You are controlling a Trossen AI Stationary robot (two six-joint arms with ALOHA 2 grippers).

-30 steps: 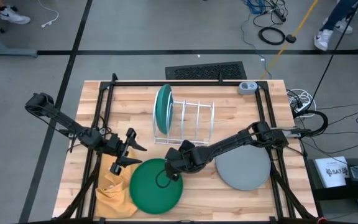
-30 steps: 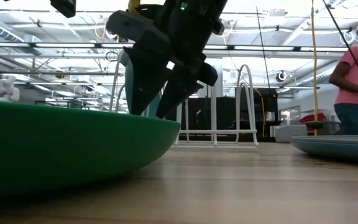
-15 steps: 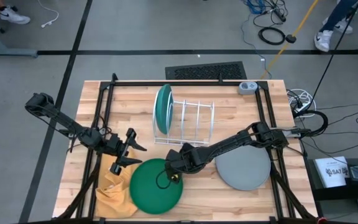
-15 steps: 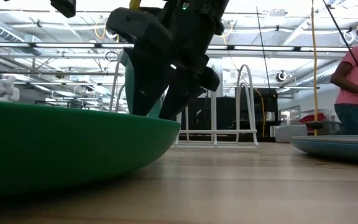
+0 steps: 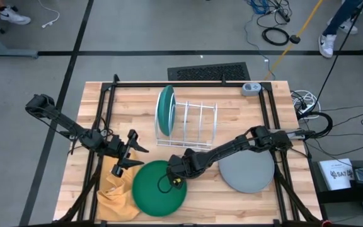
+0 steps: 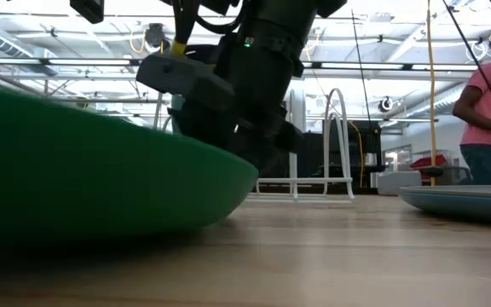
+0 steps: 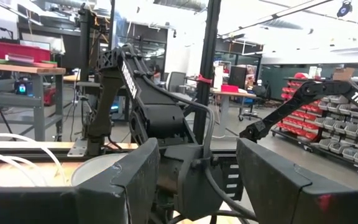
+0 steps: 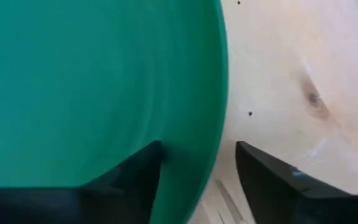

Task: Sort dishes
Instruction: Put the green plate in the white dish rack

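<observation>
The dark green plate [image 5: 158, 190] lies near the table's front edge and is tilted in the low view [image 6: 83, 170]. My right gripper [image 5: 174, 179] is open at its far right rim, one finger inside and one outside [image 8: 197, 155]. My left gripper [image 5: 131, 153] is open and empty, above the table to the plate's far left. The teal plate [image 5: 164, 108] stands on edge in the white wire rack [image 5: 194, 123]. The grey plate [image 5: 246, 169] lies flat at the right. No light blue plate shows. My right gripper stands over the green plate's far right rim [image 8: 194, 152], coming down from above. One finger [image 8: 135, 177] rests on the plate's inner face and the other [image 8: 272, 183] stands outside the rim, apart from it. The plate is tipped, with the rim by the fingers low and the opposite side raised.
A mustard-yellow cloth [image 5: 115, 192] lies crumpled at the green plate's left. A black frame [image 5: 106, 113] runs around the table. A person in pink [image 6: 484, 111] stands beyond the table's right side.
My right gripper has gone down onto the green plate's far right rim, its fingers sinking behind the rim in the low view. The plate has tipped: the side away from the gripper has risen, and the rim by the gripper has stayed low.
</observation>
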